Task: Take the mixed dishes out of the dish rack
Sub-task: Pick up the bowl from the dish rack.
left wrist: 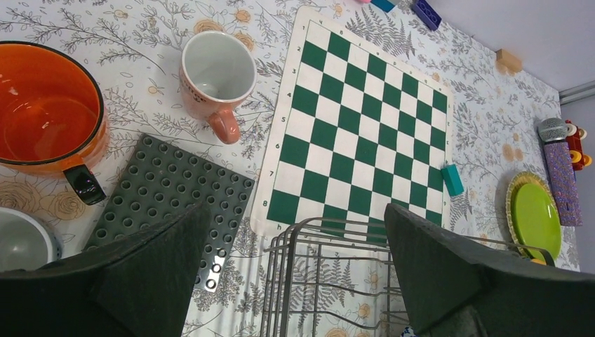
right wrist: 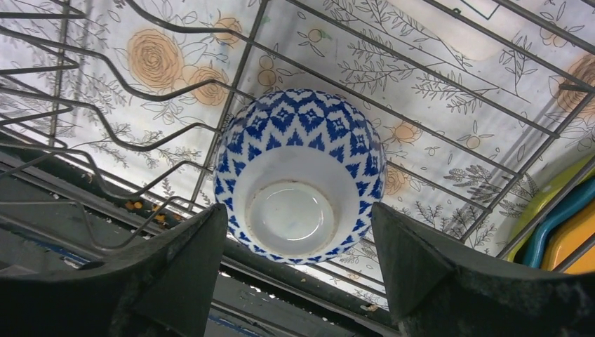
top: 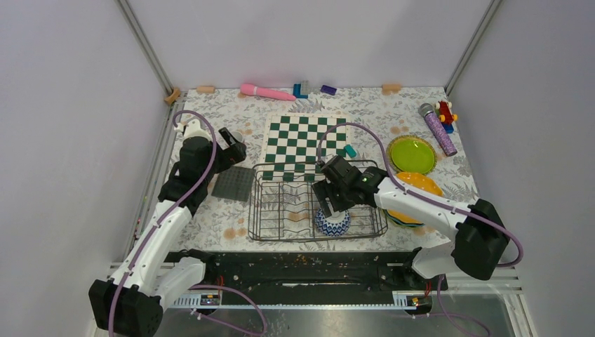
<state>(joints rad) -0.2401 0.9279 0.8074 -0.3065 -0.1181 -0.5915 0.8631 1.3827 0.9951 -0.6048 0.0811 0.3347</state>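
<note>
Blue-and-white patterned bowl [right wrist: 298, 168], sole dish left in dish rack [top: 295, 200], inverted, lower centre of top view; right gripper [right wrist: 295, 221] straddling it, fingers apart, descent and closing judged next; left gripper [left wrist: 295, 235] likewise spread.

Floral table [top: 365, 105]: dish rack [top: 284, 207], chessboard [top: 305, 140]

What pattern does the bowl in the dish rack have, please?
The bowl has a blue-and-white diamond pattern with a plain white base, clearest in the right wrist view.
</note>
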